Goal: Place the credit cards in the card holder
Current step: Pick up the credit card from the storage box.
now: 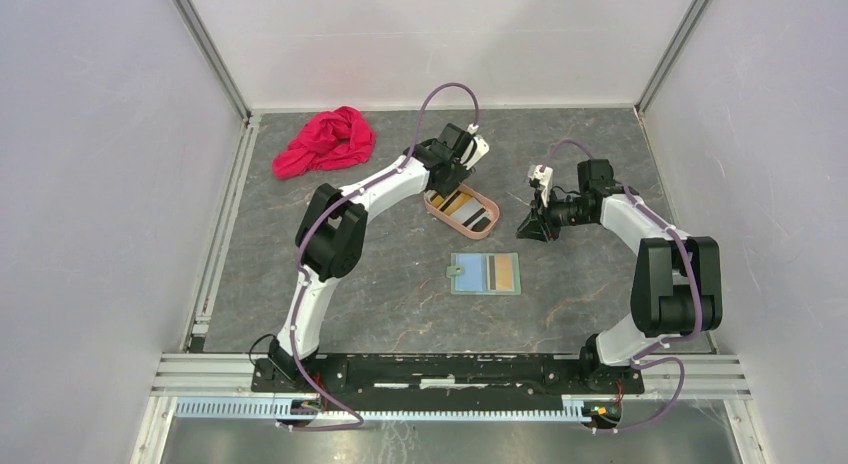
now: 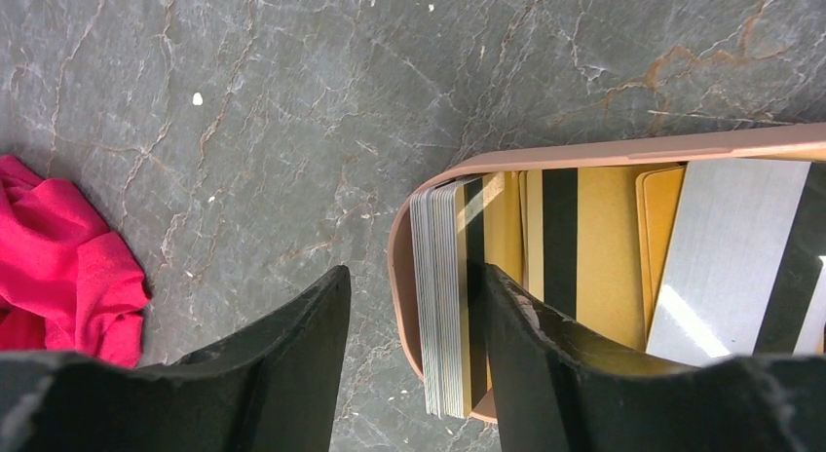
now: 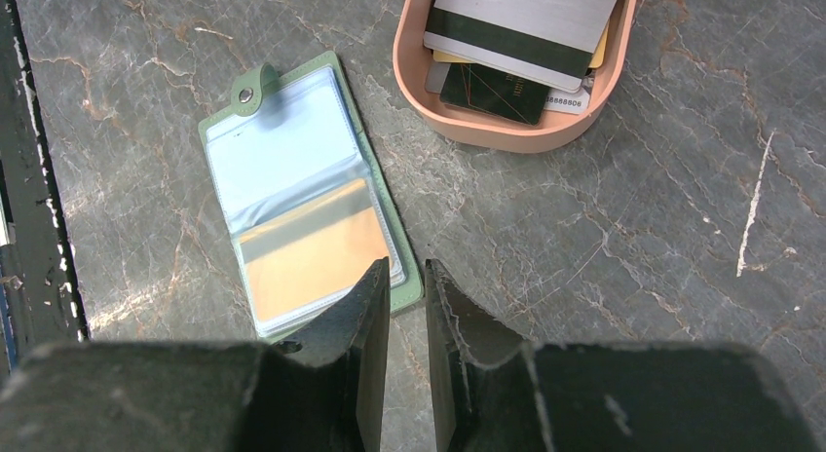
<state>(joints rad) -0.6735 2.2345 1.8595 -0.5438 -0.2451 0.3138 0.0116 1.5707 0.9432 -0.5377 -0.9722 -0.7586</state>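
The sage-green card holder (image 1: pixel 485 273) lies open on the table, light blue inside, with an orange card (image 3: pixel 312 257) in one pocket. The credit cards (image 1: pixel 468 209) fill the pinkish-tan tray (image 1: pixel 432 201). In the left wrist view a stack of cards (image 2: pixel 443 296) stands on edge against the tray's end wall, with gold (image 2: pixel 594 247) and grey (image 2: pixel 726 247) cards flat beside it. My left gripper (image 2: pixel 414 277) is open astride that wall and stack, one finger inside the tray, one outside. My right gripper (image 3: pixel 407 267) hovers by the holder's (image 3: pixel 292 169) edge, slightly open and empty.
A red cloth (image 1: pixel 325 141) lies crumpled at the back left, also at the left edge of the left wrist view (image 2: pixel 58 262). The tray's near end (image 3: pixel 506 135) holds grey, gold and dark cards. White walls enclose the grey marbled table.
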